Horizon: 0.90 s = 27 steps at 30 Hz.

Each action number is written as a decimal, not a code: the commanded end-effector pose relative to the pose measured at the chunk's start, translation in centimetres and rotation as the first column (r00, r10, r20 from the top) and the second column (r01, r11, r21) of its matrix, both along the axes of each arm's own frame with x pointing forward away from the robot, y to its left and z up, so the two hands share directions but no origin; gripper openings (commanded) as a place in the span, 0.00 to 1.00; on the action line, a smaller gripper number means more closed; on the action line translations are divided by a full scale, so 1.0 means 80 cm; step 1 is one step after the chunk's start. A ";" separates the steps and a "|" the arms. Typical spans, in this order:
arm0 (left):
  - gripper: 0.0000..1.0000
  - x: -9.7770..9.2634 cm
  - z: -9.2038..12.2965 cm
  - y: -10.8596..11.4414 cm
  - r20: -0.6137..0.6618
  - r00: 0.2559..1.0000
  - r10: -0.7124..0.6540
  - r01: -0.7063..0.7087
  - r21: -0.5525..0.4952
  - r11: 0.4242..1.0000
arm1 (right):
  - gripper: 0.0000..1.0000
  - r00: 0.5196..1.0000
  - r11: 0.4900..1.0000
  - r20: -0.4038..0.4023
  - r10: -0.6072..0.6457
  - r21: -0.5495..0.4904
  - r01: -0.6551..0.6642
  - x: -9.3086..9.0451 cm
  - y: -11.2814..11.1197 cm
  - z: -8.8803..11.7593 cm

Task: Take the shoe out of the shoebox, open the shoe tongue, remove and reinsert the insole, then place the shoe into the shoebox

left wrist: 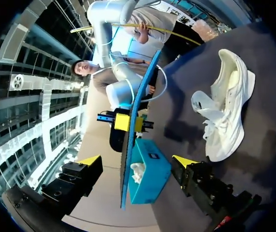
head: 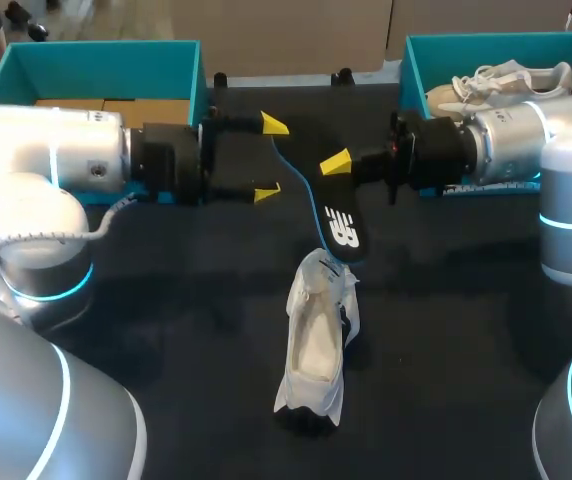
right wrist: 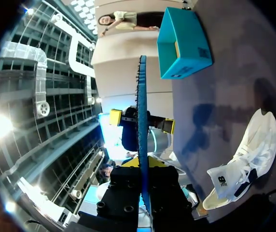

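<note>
My right end effector [right wrist: 143, 166] is clenching a dark insole [head: 344, 228] with a blue rim and a white logo. It is holding the insole roughly flat in the air, just beyond the far end of the white shoe [head: 314, 350]. That shoe is lying on the black table [head: 446, 380], out of any box, its opening facing up, with nothing steadying it.

My left end effector [left wrist: 135, 162] is hovering released beyond the shoe. Its yellow fingertips [left wrist: 90, 159] are standing to either side of the insole's far end without visibly touching it.

The left teal shoebox [head: 96, 55] and the right teal shoebox [head: 416, 60] are sitting well beyond the shoe. The right one is holding a second white shoe [head: 506, 80].

I am judging that the insole is out and reinsertion is coming next. The insole looks thin and bendy, so left fingers closing off-centre could be twisting it out of my right grasp. The shoe looks light and is lying free. Pushing the insole in could be sliding or tipping it, or folding the insole at the mouth instead of seating it flat.
</note>
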<state>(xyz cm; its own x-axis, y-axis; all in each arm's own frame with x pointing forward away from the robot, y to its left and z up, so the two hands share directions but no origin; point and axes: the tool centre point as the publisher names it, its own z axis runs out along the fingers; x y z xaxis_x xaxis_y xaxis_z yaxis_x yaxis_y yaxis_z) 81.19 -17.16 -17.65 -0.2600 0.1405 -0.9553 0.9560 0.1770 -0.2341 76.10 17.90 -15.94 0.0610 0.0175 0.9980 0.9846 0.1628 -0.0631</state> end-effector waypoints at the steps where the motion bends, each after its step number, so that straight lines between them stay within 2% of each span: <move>1: 0.85 -0.007 -0.003 -0.016 0.035 0.999 0.038 -0.037 -0.045 0.998 | 0.00 1.000 1.000 0.001 -0.002 0.001 0.002 -0.001 0.001 0.000; 2: 0.80 -0.007 -0.002 -0.018 0.041 0.998 0.045 -0.043 -0.044 0.998 | 0.00 1.000 1.000 0.001 -0.002 0.001 0.002 -0.001 0.001 0.000; 6: 0.75 -0.007 0.000 -0.025 0.075 0.995 0.070 -0.067 -0.052 0.996 | 0.00 1.000 1.000 0.001 -0.002 0.001 0.002 -0.001 0.001 0.000; 10: 0.60 -0.009 0.000 -0.029 0.086 0.993 0.084 -0.079 -0.060 0.995 | 0.00 1.000 1.000 0.001 -0.002 0.001 0.002 -0.001 0.001 0.000; 11: 0.51 -0.009 0.001 -0.030 0.091 0.992 0.089 -0.083 -0.063 0.995 | 0.00 1.000 1.000 0.001 -0.002 0.001 0.002 -0.001 0.001 0.000; 12: 0.48 -0.010 0.001 -0.031 0.099 0.990 0.097 -0.091 -0.061 0.994 | 0.00 1.000 1.000 0.001 -0.002 0.001 0.002 -0.001 0.001 0.000; 16: 0.42 -0.009 0.002 -0.034 0.104 0.989 0.106 -0.100 -0.064 0.993 | 0.00 1.000 1.000 0.001 -0.002 0.001 0.002 -0.001 0.001 0.000; 27: 0.35 0.000 0.006 -0.041 0.114 0.985 0.126 -0.118 -0.073 0.990 | 0.00 1.000 1.000 0.001 -0.002 0.001 0.002 -0.001 0.001 0.000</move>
